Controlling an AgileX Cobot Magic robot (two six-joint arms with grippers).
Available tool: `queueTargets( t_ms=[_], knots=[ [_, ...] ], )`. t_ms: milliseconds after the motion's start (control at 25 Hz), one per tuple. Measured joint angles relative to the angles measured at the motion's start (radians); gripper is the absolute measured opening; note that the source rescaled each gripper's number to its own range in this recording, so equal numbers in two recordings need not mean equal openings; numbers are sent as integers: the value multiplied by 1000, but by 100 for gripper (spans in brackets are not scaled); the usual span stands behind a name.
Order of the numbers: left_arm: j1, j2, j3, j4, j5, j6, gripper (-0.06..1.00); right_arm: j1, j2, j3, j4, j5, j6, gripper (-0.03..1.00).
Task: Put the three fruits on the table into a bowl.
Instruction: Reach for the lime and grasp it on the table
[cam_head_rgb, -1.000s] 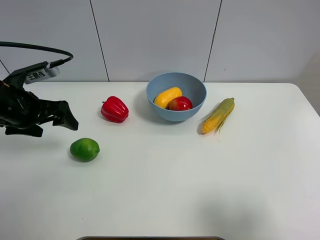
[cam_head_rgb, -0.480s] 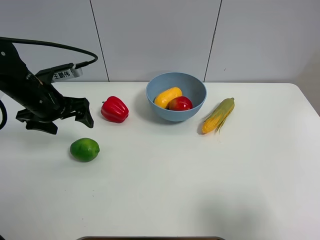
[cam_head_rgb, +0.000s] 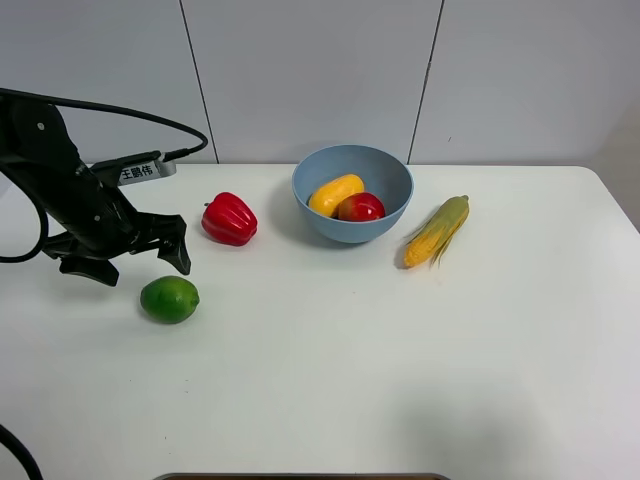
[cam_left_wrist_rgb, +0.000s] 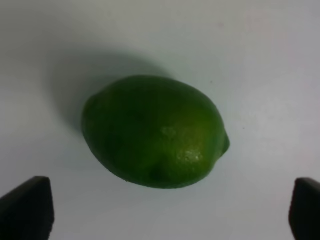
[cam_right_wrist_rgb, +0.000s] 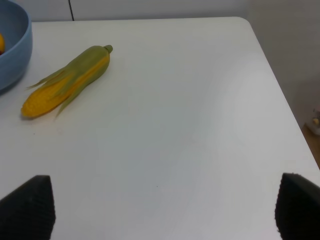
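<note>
You find the lime (cam_head_rgb: 169, 299) alone on the table (cam_head_rgb: 330, 390), with bare surface on every side of it. In the left wrist view, white table shows between the lime and each finger of the left gripper (cam_head_rgb: 142, 270), whose jaws stand wider than the fruit. The red pepper (cam_head_rgb: 229, 219) is the nearest obstacle, to the far right of the lime. A straight line to the bowl (cam_head_rgb: 352, 232) passes just on its near side. The mango (cam_head_rgb: 335, 193) and red fruit (cam_head_rgb: 361, 207) fill much of the bowl, and only its far-right inside is bare. The corn (cam_head_rgb: 437, 230) lies right of the bowl, apart from it.
</note>
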Motion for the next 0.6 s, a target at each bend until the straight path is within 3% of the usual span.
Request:
queueTargets(
  t_ms=[120, 600],
  knots=[
    [0, 20, 0, 2, 0, 26, 98, 0, 0, 0, 0, 0, 0, 69],
    [0, 34, -2, 5, -37, 45, 100, 0, 0, 0, 0, 0, 0, 69]
  ],
)
